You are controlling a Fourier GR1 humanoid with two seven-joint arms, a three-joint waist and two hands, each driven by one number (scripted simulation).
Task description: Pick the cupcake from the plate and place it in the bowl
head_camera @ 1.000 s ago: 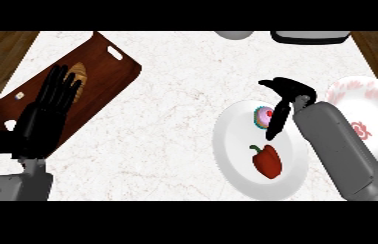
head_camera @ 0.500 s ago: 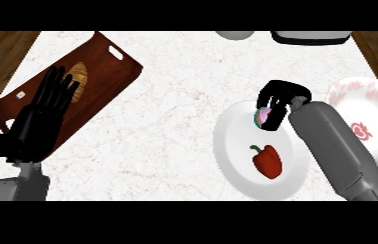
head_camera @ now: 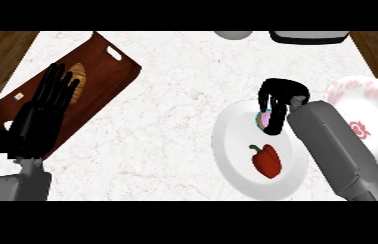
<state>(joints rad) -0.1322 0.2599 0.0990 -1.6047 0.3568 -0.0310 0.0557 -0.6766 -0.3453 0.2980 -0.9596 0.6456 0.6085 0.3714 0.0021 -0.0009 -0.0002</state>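
Note:
The cupcake, pink with a teal edge, stands on the upper part of the white plate, mostly hidden. My right hand is curled down over it, fingers and thumb closing round its sides. The bowl, white with a red floral pattern, sits at the right edge, just beyond my right forearm. My left hand rests open at the left, fingers up, over the cutting board.
A red bell pepper lies on the plate below the cupcake. A dark wooden cutting board with a bread roll lies at the left. A grey object and a dark appliance stand at the back edge.
My right hand has come down onto the cupcake and curled its fingers round it, hiding most of it. The left hand has stayed in place.

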